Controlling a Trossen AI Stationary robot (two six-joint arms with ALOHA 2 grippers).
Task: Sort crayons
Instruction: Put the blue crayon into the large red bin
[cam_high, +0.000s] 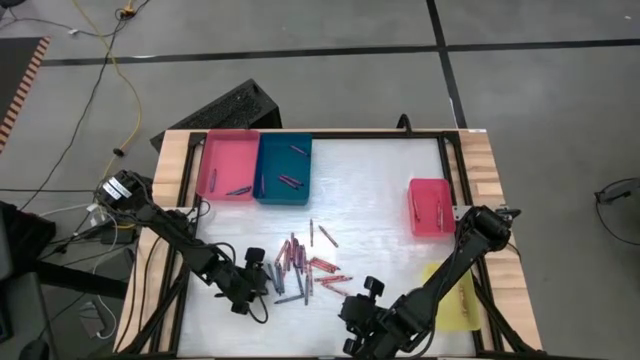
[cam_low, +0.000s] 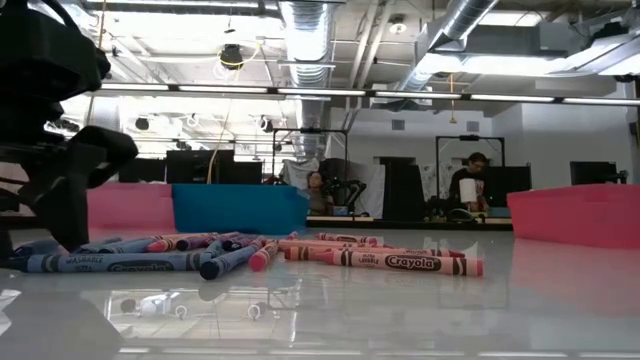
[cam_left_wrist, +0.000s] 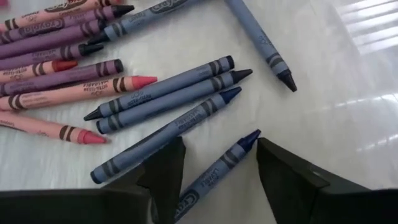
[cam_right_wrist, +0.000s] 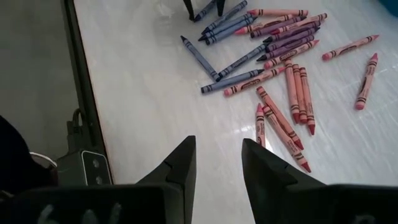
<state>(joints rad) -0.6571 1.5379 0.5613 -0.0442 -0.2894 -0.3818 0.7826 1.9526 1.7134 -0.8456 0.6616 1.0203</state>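
Your left gripper (cam_left_wrist: 217, 165) sits low over the white counter (cam_high: 380, 190) with its jaws open on both sides of one blue crayon (cam_left_wrist: 214, 171), and you cannot tell from these pictures if the fingers touch it. You can see the counter is the biggest thing, with wood edges on both sides. Next come the trays: a pink tray (cam_high: 227, 165) and a blue tray (cam_high: 284, 168) stand side by side at the far edge, and a red tray (cam_high: 431, 207) stands by the right edge. A yellow sheet (cam_high: 452, 296) lies near the right corner, partly under your right arm. Each of the pink, blue and red trays has a few crayons in it. Your right gripper (cam_right_wrist: 217, 163) hangs over bare counter near the front edge, jaws a little apart with nothing between them. Most of the crayons (cam_high: 305, 268) lie loose in a pile in the middle of the counter, between your two grippers, in pink, red, purple and grey-blue. Your left gripper is at the left edge of that pile. Two more crayons (cam_high: 322, 236) lie a bit farther back from the pile.
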